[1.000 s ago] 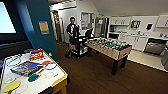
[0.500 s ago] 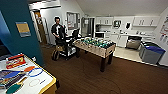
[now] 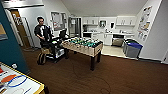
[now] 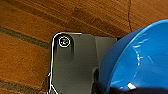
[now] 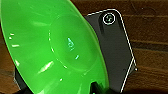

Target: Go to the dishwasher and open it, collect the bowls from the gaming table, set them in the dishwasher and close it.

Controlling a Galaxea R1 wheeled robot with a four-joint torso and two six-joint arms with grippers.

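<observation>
- The left end effector point(image 4: 100, 85) holds a blue bowl point(image 4: 140, 57). The right end effector point(image 5: 96, 87) holds a green bowl point(image 5: 50, 45). Both bowls hang over the brown floor point(image 3: 112, 75).
- The robot has turned. The gaming surface point(image 3: 30, 79) has slid off to the near left corner. A blue-rimmed racket point(image 3: 16, 81) lies on it.
- So the bowls look to be on their way.
- The foosball table point(image 3: 82, 46) stands in the middle, in the way. A person point(image 3: 42, 32) is beside it.
- Far back is the dishwasher point(image 3: 117, 41), with a blue bin point(image 3: 132, 48) near it.
</observation>
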